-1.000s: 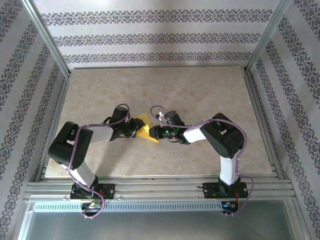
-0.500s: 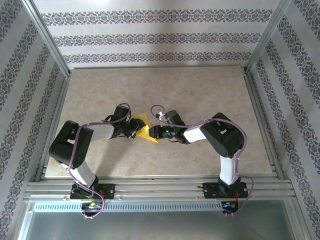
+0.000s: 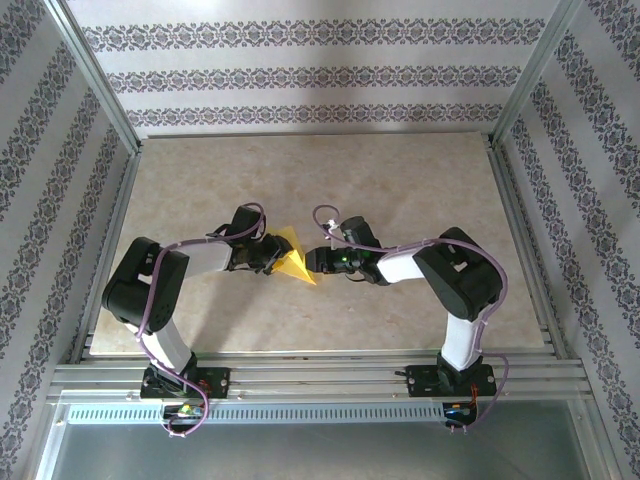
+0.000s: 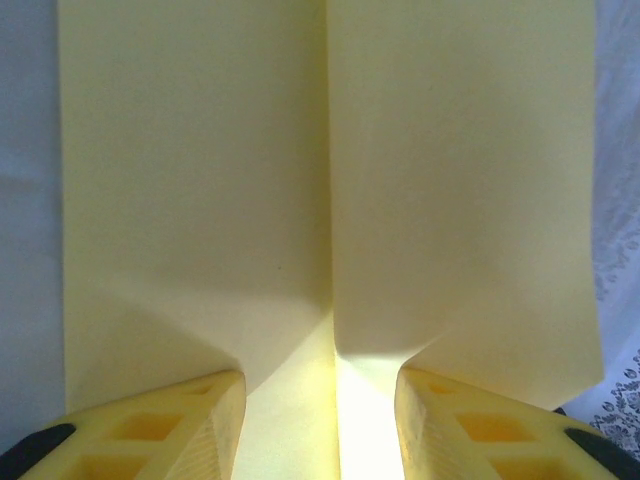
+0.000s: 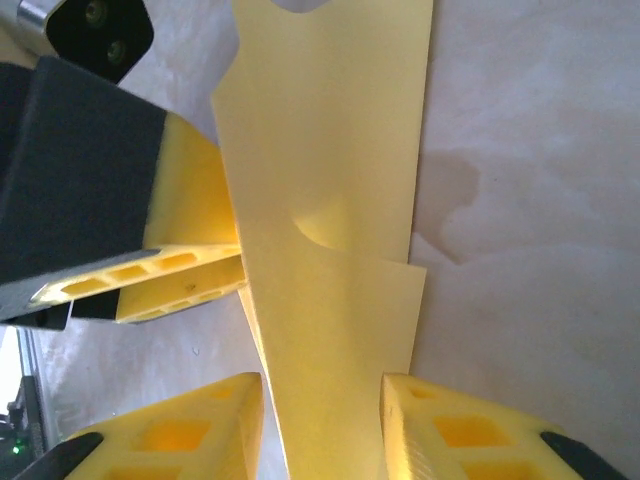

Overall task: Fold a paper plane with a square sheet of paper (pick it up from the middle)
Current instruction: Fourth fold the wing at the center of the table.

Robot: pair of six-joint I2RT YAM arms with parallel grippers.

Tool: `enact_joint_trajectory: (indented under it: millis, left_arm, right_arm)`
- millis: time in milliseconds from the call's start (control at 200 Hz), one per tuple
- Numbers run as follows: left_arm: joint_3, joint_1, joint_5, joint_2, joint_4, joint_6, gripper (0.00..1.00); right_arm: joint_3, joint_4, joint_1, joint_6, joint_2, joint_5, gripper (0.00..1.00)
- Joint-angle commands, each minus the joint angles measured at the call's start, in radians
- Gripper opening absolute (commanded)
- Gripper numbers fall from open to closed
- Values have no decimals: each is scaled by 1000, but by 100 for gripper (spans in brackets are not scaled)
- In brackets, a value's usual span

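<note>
From above, the creased yellow paper (image 3: 290, 258) sits between the left gripper (image 3: 270, 256) and right gripper (image 3: 316, 262), near the middle of the surface (image 3: 400, 180). In the left wrist view the jaws stand apart astride its centre crease. In the right wrist view they stand apart too, paper running between them.

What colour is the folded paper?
The paper is plain pale yellow with no pattern. It shows best in the left wrist view.
</note>
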Motion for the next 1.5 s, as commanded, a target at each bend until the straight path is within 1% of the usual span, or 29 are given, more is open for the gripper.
enact_joint_trajectory:
  millis: [0, 145, 310, 395, 495, 769, 1084, 1359, 1494]
  left_arm:
    - [-13, -21, -113, 71, -198, 20, 46]
    - [1, -29, -129, 89, -233, 18, 47]
    - [9, -36, -129, 106, -243, 12, 48]
    - [11, -38, -130, 106, -246, 11, 48]
    - [8, -36, -131, 105, -248, 10, 48]
    - [4, -36, -126, 104, -246, 9, 48]
    - [2, -37, -118, 105, -237, 7, 48]
    - [-1, -37, -110, 110, -228, 6, 48]
    - [-2, -37, -105, 107, -225, 6, 47]
  right_arm:
    - [-16, -46, 14, -77, -48, 36, 37]
    - [7, -149, 58, -173, -85, 133, 39]
    - [57, -266, 92, -237, -83, 246, 38]
    - [97, -328, 113, -275, -71, 283, 38]
    - [134, -360, 123, -288, -52, 304, 36]
    - [201, -407, 128, -285, -4, 306, 31]
    - [245, -427, 129, -276, 38, 250, 26]
    - [259, -425, 116, -270, 58, 217, 16]
    - [255, -416, 102, -263, 61, 189, 13]
